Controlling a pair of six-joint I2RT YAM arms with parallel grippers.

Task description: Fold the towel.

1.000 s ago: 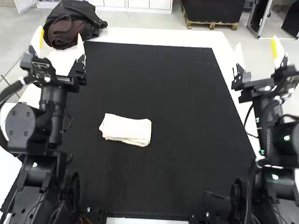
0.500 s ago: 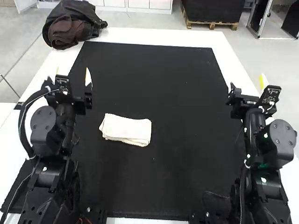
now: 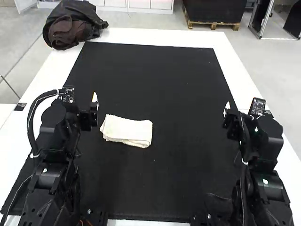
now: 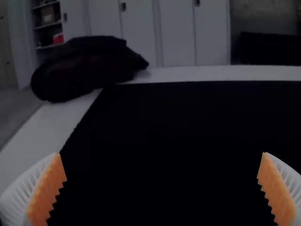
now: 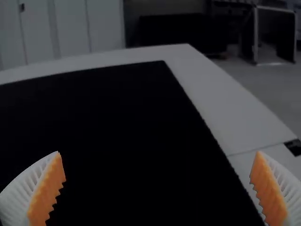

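Towel (image 3: 126, 129) folds' inner layers hidden

There is one towel (image 3: 126, 130), one black mat (image 3: 155, 75), one white table (image 3: 169, 36) and one dark bundle (image 3: 75, 23), which may be a bag or a jacket. There are two grippers, one left (image 3: 81, 97) and one right (image 3: 242, 107), each with two fingers (image 4: 45, 193), making four fingers and four orange pads (image 5: 269, 188) in all.
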